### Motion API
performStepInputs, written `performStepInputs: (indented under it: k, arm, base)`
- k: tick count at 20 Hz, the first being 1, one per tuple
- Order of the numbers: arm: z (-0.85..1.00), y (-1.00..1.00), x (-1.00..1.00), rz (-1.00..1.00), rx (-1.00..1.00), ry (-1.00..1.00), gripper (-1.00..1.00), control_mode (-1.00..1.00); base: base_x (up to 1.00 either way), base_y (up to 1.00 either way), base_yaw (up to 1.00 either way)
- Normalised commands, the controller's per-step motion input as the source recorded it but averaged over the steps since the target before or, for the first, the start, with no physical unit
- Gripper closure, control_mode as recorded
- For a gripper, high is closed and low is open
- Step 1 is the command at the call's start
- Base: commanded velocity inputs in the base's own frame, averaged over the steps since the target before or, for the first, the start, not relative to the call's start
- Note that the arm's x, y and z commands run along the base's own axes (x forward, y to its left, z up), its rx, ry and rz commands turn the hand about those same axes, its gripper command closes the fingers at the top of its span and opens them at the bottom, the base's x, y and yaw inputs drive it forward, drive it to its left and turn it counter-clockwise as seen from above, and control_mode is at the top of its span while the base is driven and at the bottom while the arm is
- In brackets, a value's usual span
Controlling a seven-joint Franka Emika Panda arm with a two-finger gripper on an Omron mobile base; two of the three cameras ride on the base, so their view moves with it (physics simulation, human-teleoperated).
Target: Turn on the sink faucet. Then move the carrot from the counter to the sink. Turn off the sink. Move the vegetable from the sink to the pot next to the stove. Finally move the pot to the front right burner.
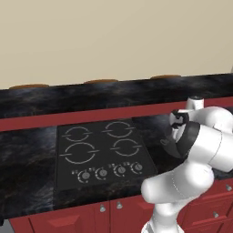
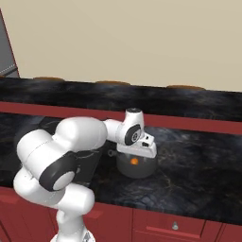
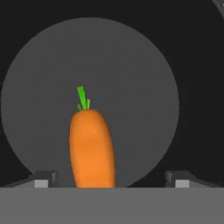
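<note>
The dark grey pot [image 2: 142, 172] stands on the black counter [image 2: 198, 156], just right of the stove [image 1: 104, 150]. Inside it lies the orange carrot [image 3: 92, 148], green stem pointing away from the hand, on the pot's grey floor [image 3: 131, 65]. From the right base view the carrot [image 2: 134, 161] is an orange spot under the hand. My gripper [image 3: 111, 179] hangs straight above the pot, open, with its fingertips [image 3: 41, 180] standing wide on either side of the carrot and a gap on both sides. The front right burner [image 1: 126, 147] is bare. The sink and its faucet are out of view.
A row of round knobs [image 1: 111, 171] runs along the stove's front edge. Red cabinet fronts [image 2: 175, 227] sit below the counter, and a raised black ledge [image 1: 91, 98] runs along the back wall. My own arm [image 1: 191, 154] blocks the pot in the left base view.
</note>
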Motion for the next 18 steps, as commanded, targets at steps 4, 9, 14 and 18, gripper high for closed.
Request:
performStepInputs:
  k: [4,9,14,18]
  arm:
    - [0.32,0.00,-0.23,0.00,0.00,-0.02,-1.00,-1.00]
    - [0.35,0.00,-0.25,-0.01,0.00,-0.02,-1.00,-1.00]
    - [0.09,-0.05,-0.11,-0.12,0.02,0.00,-1.00,-1.00]
    - [0.00,-0.24,0.00,-0.20,0.04,0.00,-1.00,-1.00]
  base:
    - [0.00,0.00,0.00]
    - [0.00,0.00,0.00]
    - [0.00,0.00,0.00]
    - [0.00,0.00,0.00]
